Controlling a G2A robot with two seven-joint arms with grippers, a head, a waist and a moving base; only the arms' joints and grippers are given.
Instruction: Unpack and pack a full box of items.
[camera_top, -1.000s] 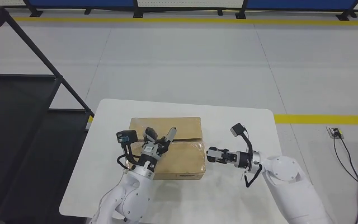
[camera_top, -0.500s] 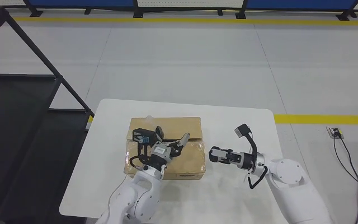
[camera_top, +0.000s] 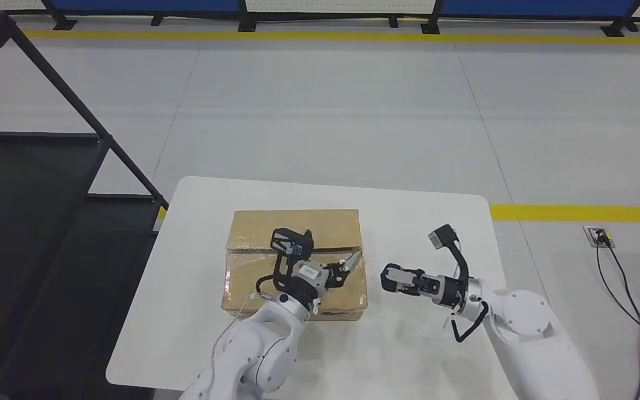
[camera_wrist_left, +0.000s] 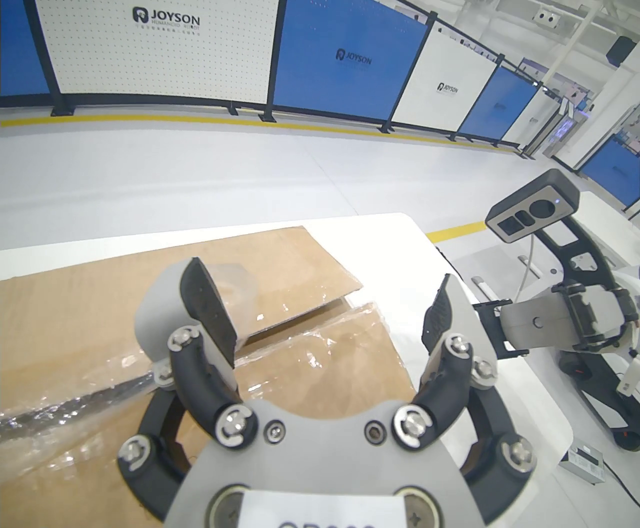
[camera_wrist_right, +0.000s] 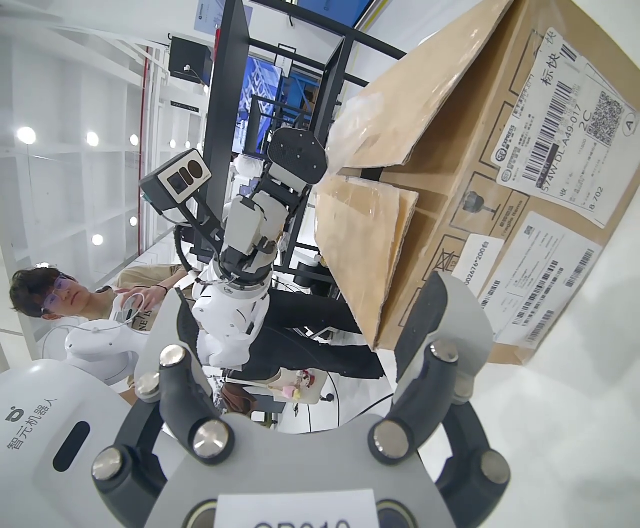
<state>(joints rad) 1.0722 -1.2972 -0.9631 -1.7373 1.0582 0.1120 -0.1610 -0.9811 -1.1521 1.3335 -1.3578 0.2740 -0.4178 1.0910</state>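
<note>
Both jaws spread empty, left above the box (camera_top: 300, 228), right beside it; flaps (camera_wrist_left: 280, 265) hide its contents.

- A brown cardboard box (camera_top: 300, 228) is sitting flat on the surface (camera_top: 420, 215), its top flaps (camera_wrist_left: 300, 270) standing slightly ajar.
- Clear tape (camera_wrist_left: 310, 355) is clinging along the seam; labels (camera_wrist_right: 560, 120) are covering one side.

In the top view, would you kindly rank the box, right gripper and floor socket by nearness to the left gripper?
1. box, under the left gripper.
2. right gripper, beside the box's end.
3. floor socket, off the table.
</note>
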